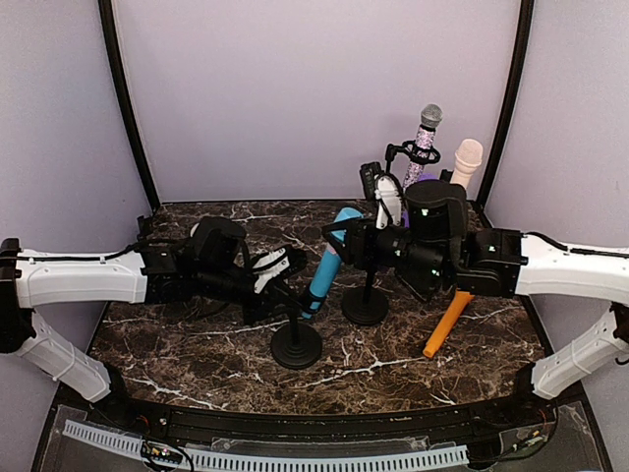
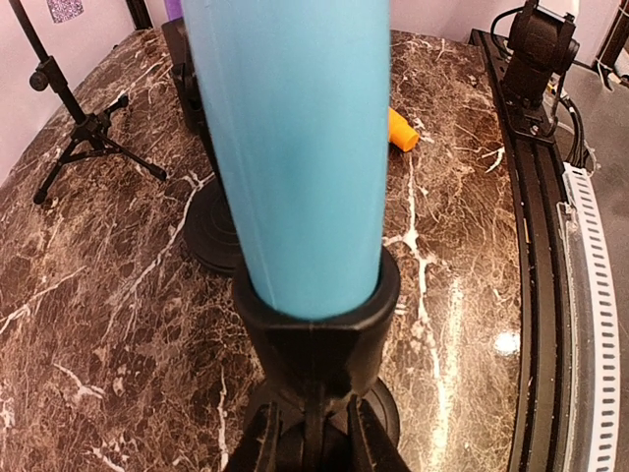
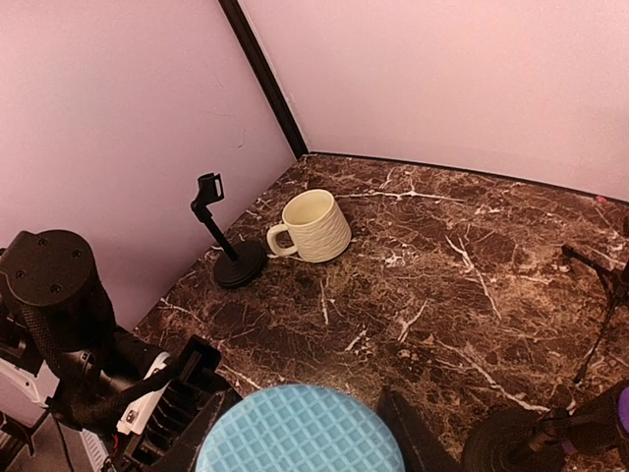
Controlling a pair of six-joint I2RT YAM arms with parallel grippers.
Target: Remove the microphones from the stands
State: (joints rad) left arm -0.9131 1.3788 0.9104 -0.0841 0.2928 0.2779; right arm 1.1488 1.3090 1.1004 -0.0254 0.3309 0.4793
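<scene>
A blue microphone [image 1: 328, 264] leans in the clip of a black round-base stand [image 1: 296, 346] near the table's middle. In the left wrist view its blue body [image 2: 295, 147] sits in the black clip [image 2: 316, 320]. My left gripper [image 1: 278, 283] [image 2: 314, 447] is shut on the stand's post just under the clip. My right gripper [image 1: 344, 239] [image 3: 300, 447] is at the microphone's top, its fingers pressed on both sides of the gridded blue head [image 3: 300, 433].
A second round-base stand [image 1: 365, 305] holds a purple microphone [image 1: 389, 202]. A glitter microphone [image 1: 425, 138] on a tripod and a cream microphone [image 1: 467, 162] stand at the back right. An orange microphone [image 1: 447, 324] lies on the table. A cream mug [image 3: 313, 226] and a small stand [image 3: 231, 261] are at the left.
</scene>
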